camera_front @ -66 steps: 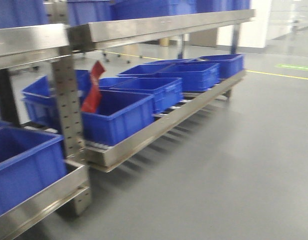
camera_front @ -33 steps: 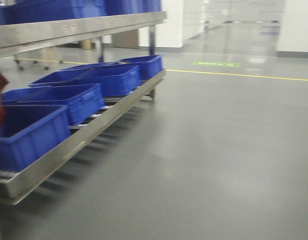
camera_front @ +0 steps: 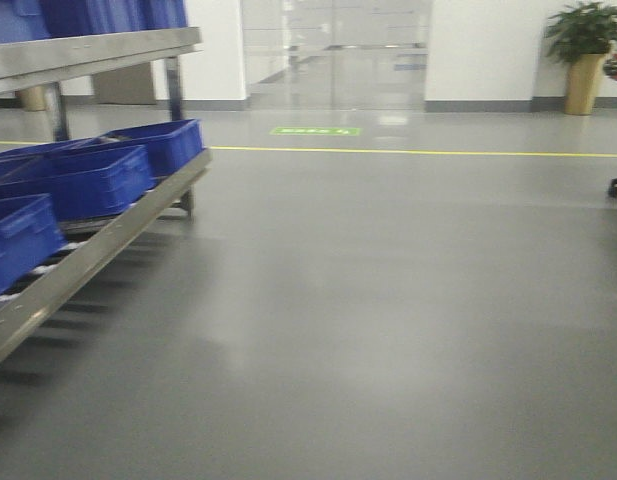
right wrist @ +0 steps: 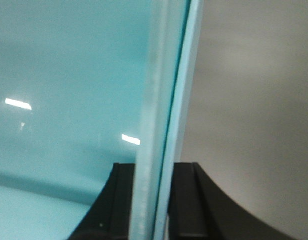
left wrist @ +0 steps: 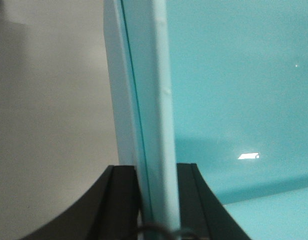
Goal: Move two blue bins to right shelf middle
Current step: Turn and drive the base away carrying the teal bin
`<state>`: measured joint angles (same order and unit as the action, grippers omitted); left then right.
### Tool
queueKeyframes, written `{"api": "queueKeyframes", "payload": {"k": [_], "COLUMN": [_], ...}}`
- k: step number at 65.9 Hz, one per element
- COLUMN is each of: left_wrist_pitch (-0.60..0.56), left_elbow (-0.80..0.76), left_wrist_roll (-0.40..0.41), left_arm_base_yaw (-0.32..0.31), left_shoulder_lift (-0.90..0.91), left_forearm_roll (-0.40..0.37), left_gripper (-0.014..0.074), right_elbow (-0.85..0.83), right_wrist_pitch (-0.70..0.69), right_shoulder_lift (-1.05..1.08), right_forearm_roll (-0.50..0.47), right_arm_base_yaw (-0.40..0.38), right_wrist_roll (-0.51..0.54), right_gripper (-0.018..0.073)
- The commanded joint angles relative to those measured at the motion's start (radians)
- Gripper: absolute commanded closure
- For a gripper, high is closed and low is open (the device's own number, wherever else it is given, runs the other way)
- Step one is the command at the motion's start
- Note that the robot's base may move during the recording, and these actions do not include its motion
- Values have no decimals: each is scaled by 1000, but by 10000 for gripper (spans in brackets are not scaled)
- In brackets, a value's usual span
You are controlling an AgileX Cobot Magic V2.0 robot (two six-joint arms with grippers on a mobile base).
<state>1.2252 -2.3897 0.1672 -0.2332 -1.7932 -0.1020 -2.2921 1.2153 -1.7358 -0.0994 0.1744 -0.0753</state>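
1. Cargo: carried bin [left wrist: 233,100] is the task's item. It reads pale teal in both wrist views. Its hollow lies toward 3 o'clock in the left wrist view and toward 9 o'clock in the right.
2. Left gripper [left wrist: 157,197] is clenched on a bin wall, with a black finger pressed to each face.
3. Right gripper [right wrist: 153,195] is likewise clamped on a wall, judged to be the opposite side.
4. Steel rack [camera_front: 98,225] stands at 9 o'clock in the front view, with stored blue bins [camera_front: 78,180] on its lower tier.
5. Grey floor [camera_front: 388,300] is open from 12 to 3 o'clock, with a yellow line [camera_front: 418,152] across it and a potted plant [camera_front: 585,35] at 2 o'clock.
6. Step in hand, as judged, is transit — the bin rides between both arms. The destination shelf is not identifiable.
7. Next move calls for finding the right shelf and squaring up to its middle tier — both grips stay closed and level until the bin's base rests there.
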Motion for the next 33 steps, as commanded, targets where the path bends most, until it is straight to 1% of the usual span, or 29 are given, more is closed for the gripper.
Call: {"api": "queueKeyframes", "payload": {"k": [1, 33], "left_wrist_pitch": [-93, -93], "left_elbow": [-16, -16], "left_wrist_roll": [-11, -11], "left_arm_base_yaw": [-10, -10], "left_shoulder_lift": [11, 11], "left_forearm_roll": [-91, -89], "left_gripper": [707, 707], "right_elbow": [-15, -15], "right_wrist_pitch": [-101, -101], "right_shoulder_lift": [13, 13], "right_forearm_roll": [-61, -61], "right_arm_base_yaw": [7, 7], "right_wrist_roll": [26, 26], "right_gripper": [725, 725]}}
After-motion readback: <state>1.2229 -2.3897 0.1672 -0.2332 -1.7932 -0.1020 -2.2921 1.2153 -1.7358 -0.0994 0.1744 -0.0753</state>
